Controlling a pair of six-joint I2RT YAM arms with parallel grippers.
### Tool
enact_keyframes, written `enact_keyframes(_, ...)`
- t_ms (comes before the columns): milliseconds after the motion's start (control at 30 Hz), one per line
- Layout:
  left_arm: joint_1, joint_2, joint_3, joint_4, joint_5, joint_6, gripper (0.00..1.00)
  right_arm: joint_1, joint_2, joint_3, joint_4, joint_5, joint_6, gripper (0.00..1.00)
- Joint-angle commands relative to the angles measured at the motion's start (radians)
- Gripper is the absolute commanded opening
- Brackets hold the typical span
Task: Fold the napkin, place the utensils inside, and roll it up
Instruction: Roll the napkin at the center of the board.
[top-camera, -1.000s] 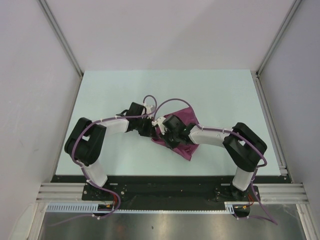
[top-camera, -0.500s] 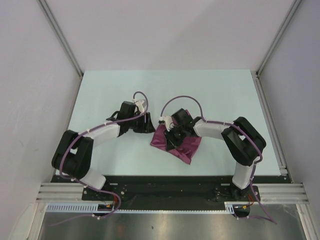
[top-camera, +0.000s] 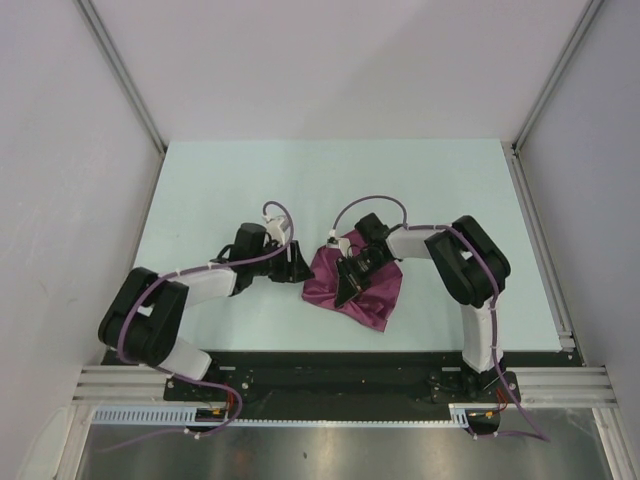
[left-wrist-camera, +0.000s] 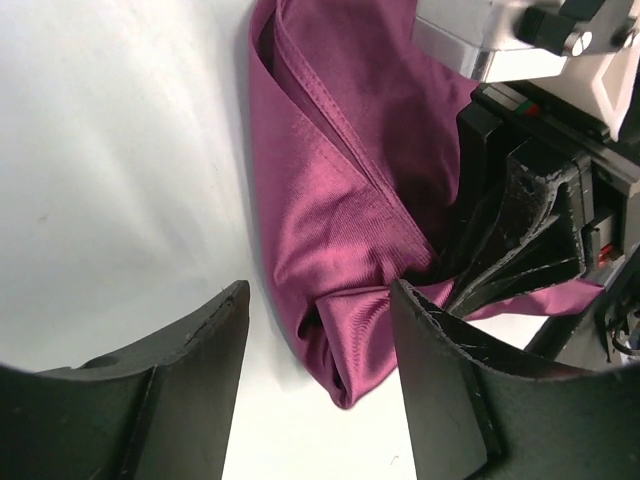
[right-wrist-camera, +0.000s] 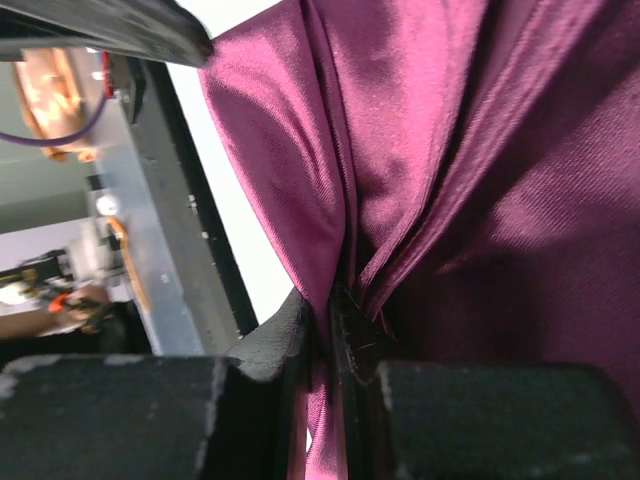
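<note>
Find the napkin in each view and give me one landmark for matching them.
Top external: the napkin lies just right of centre.
Left wrist: the napkin runs from top centre to the lower middle.
Right wrist: the napkin fills most of the frame, centre and right.
Shared landmark: the right end effector, pinching a fold of the napkin; it is also at centre in the top view and at right in the left wrist view.
</note>
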Motion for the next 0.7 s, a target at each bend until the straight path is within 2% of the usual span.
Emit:
enact_keyframes(0,-0.014,0.068,0.009,0.076,0.045,-0.049,0.63,-0.008,0.073,0.038,-0.137,-0.075,-0.032,0.13)
enact_keyframes(233,-0.023,0.125,0.020,0.040,0.021,-0.080,0.60,-0.024,0.133,0.086,-0.176,-0.097,-0.057,0.11)
enact_keyframes(667,-0.045,0.136,-0.030,0.055,0.061,-0.132,0.25,-0.050,0.176,0.110,-0.176,-0.101,-0.055,0.11)
